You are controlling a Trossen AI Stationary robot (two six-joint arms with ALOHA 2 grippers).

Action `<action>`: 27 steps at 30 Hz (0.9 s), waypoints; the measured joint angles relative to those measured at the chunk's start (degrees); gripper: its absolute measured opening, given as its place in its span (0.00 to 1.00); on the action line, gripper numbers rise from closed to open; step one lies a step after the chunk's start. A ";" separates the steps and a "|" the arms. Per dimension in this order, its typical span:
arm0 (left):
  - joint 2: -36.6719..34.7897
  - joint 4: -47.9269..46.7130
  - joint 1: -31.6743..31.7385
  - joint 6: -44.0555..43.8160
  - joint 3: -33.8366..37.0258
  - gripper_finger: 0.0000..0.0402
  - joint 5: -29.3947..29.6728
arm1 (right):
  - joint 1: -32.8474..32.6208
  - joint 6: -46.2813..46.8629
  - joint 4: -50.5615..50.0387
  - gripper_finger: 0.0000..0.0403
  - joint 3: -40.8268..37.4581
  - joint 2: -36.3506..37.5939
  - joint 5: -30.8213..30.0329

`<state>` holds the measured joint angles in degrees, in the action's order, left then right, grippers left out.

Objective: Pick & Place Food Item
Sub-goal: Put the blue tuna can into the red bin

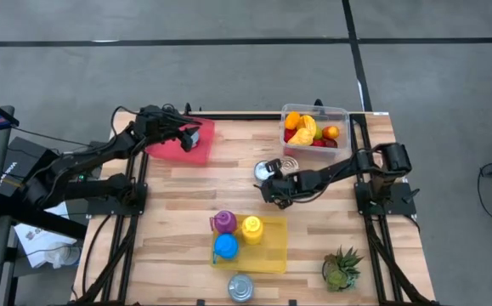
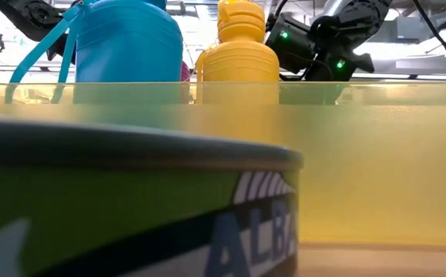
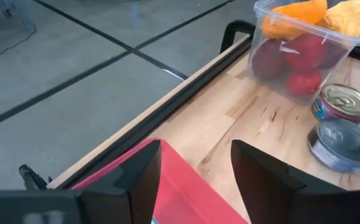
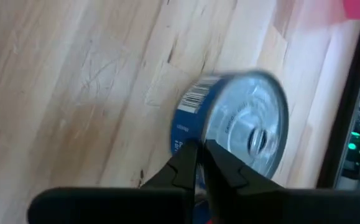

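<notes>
A tin can with a blue label and a silver pull-tab lid (image 4: 242, 127) stands on the wooden table near its middle (image 1: 267, 170). My right gripper (image 4: 199, 158) is shut at that can's rim (image 1: 273, 183). A second can (image 1: 290, 161) stands just beyond it. At the far edge is a clear tub (image 1: 313, 127) full of fruit. My left gripper (image 3: 195, 168) hangs open over the red bin (image 1: 182, 140) at the far left, with nothing between its fingers. My right gripper comes slanting down from the table's right side. Its shut fingertips (image 4: 189, 155) lie against the can's edge (image 4: 192, 134), where the lid meets the blue side wall. Whether the rim sits between the tips, I cannot tell. The can's lower edge is in view, near the table.
A yellow tray (image 1: 271, 255) near the front holds purple, blue and yellow bottles (image 1: 251, 228). Another can (image 1: 240, 289) stands at the front edge, filling the low view (image 2: 130, 208). A small potted plant (image 1: 341, 268) stands at the front right.
</notes>
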<state>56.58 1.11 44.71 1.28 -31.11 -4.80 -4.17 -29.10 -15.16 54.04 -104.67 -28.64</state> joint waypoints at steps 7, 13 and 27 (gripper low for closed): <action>0.63 0.78 0.00 -0.01 0.00 0.42 0.02 | -2.05 0.61 0.49 0.00 0.01 -0.29 -7.04; 0.63 2.00 0.02 -0.02 0.00 0.39 0.02 | -2.56 -0.24 -0.46 0.00 2.49 -0.59 -9.18; 0.39 2.92 0.00 0.45 0.22 0.38 -1.84 | 1.16 -10.85 0.49 0.00 18.15 -0.37 -14.23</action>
<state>56.97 4.03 44.71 1.73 -30.90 -6.64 -3.01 -39.95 -14.67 72.19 -105.04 -42.87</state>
